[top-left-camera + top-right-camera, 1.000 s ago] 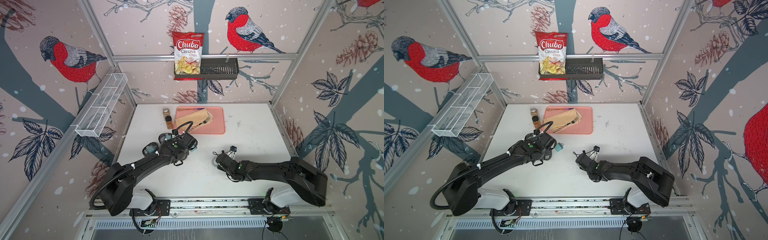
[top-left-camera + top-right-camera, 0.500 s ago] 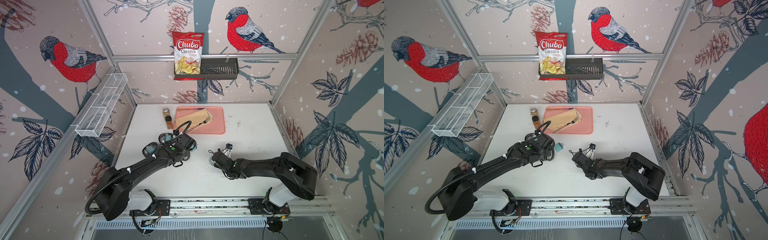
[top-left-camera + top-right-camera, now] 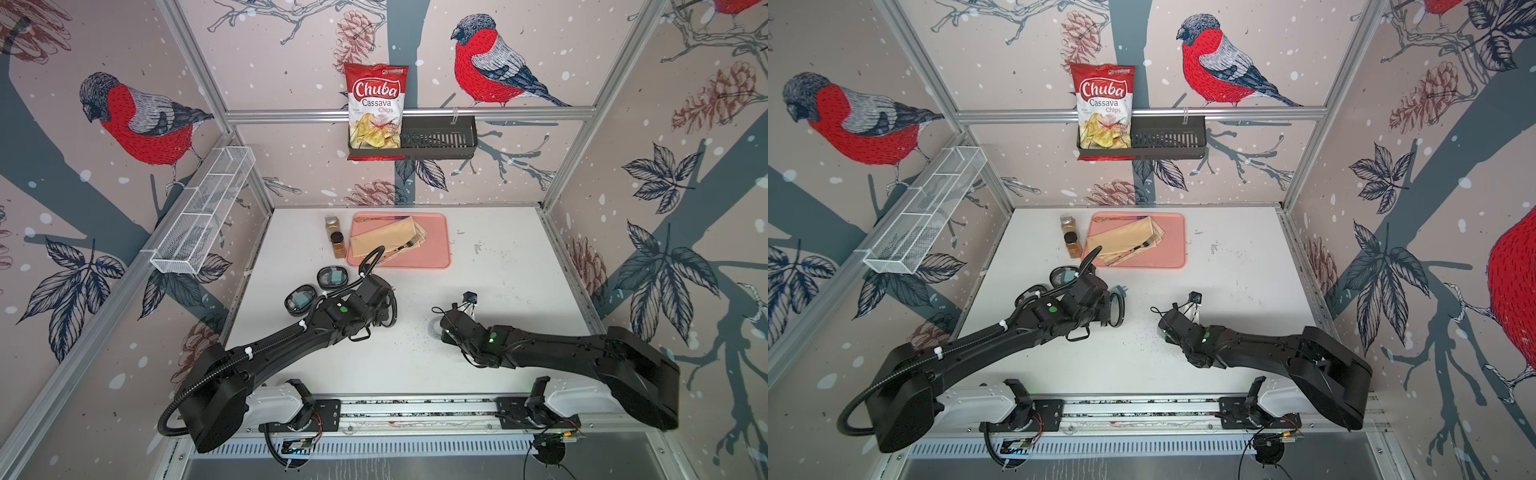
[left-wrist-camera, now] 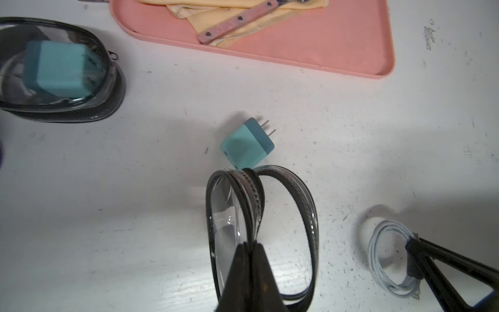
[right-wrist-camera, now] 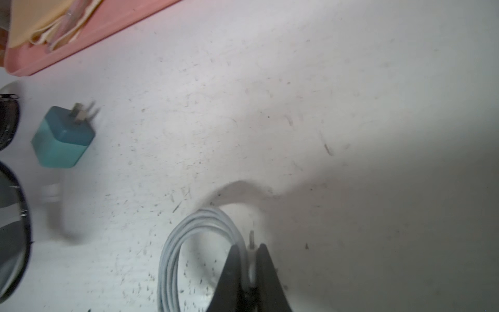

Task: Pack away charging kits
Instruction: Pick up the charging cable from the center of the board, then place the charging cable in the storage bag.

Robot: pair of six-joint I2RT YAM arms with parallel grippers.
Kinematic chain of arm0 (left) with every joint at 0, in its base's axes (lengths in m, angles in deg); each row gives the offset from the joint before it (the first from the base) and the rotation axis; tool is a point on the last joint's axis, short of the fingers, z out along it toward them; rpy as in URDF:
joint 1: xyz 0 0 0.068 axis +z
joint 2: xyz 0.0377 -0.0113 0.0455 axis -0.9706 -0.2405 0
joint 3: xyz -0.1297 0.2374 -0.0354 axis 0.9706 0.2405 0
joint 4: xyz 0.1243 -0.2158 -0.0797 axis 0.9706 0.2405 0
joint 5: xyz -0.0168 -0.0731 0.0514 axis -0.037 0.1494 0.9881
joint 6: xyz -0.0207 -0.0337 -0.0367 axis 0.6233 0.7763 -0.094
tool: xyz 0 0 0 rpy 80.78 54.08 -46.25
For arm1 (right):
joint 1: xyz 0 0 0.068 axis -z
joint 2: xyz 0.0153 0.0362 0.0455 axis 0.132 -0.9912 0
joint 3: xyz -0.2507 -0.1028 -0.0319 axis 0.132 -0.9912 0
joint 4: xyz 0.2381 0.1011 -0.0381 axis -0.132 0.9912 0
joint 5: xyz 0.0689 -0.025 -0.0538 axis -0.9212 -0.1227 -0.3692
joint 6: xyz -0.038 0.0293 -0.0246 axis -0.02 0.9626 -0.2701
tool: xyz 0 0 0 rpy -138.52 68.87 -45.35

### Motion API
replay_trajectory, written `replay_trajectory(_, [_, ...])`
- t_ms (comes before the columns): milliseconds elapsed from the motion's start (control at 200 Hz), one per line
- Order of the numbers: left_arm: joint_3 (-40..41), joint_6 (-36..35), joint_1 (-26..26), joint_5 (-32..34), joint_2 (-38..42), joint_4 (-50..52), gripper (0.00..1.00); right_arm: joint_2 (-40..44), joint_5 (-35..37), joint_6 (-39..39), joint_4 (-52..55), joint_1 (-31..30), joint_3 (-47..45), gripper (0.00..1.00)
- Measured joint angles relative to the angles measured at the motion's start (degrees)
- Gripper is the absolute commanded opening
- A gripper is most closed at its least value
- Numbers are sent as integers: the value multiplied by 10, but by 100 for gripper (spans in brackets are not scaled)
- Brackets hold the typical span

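The left fingers (image 4: 241, 256) are clenched on the rim of an open case (image 4: 232, 216), held up on edge with its clear lid parted, left of the middle of the counter (image 3: 498, 270). A teal plug adapter (image 4: 247, 147) lies loose at the case's far end, its prongs pointing toward the pink tray (image 4: 337, 46). To the right, the right fingers (image 5: 233, 259) are grasping a coiled white cable (image 5: 208, 216), while a closed case (image 3: 332, 277) and a second closed case (image 3: 300, 298), each with a teal adapter inside, sit side by side further left.
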State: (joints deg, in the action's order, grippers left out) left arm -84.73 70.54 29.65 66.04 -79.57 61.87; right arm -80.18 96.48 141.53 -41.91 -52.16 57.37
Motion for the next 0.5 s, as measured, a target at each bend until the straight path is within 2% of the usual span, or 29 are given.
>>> replay_trajectory(295, [-25, 6, -74, -14, -62, -40, 0, 125, -16, -54, -8, -34, -8, 0])
replay_trajectory(500, [-46, 13, -89, -16, -97, -56, 0, 167, -27, -72, -29, -55, -16, 0])
